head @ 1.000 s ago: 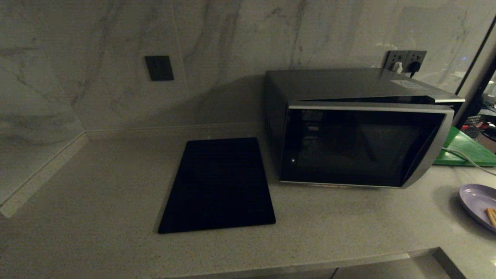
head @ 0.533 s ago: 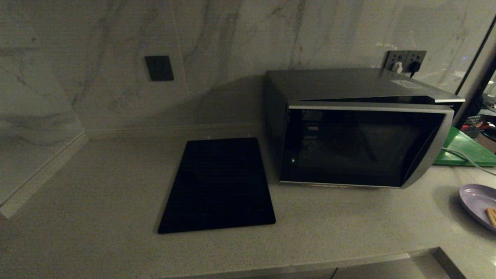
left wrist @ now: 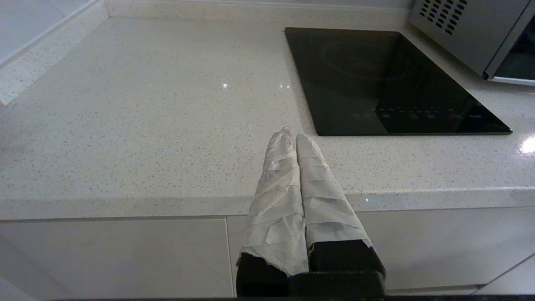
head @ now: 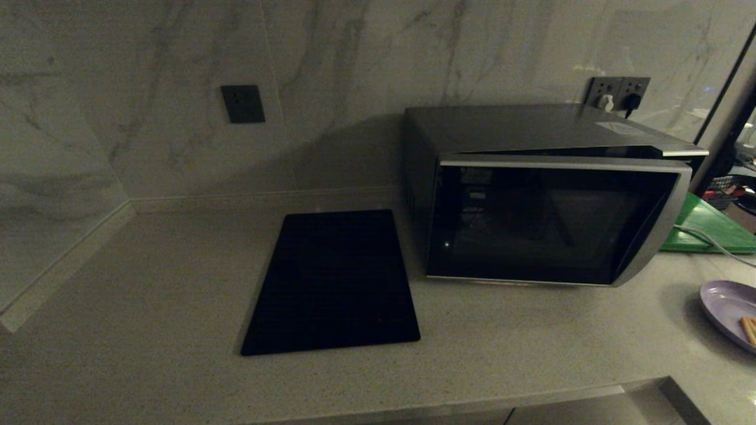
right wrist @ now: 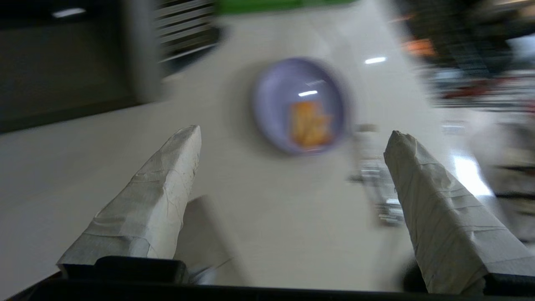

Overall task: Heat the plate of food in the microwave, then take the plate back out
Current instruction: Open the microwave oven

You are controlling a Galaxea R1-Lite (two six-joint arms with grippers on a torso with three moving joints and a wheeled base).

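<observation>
The dark grey microwave (head: pixel 543 200) stands at the back right of the counter, its dark glass door slightly ajar along the top. The lilac plate of food (head: pixel 732 313) lies at the far right edge of the head view; in the right wrist view the plate (right wrist: pixel 271 104) holds orange-tan sticks (right wrist: pixel 309 123). My right gripper (right wrist: pixel 294 133) is open above the counter, well short of the plate, with nothing between its taped fingers. My left gripper (left wrist: pixel 291 134) is shut and empty at the counter's front edge. Neither arm shows in the head view.
A flat black slab (head: pixel 333 280) lies left of the microwave, also in the left wrist view as the slab (left wrist: pixel 388 79). A green board (head: pixel 711 227) and a white cable (head: pixel 709 242) sit behind the plate. Wall sockets (head: pixel 617 91) are above the microwave.
</observation>
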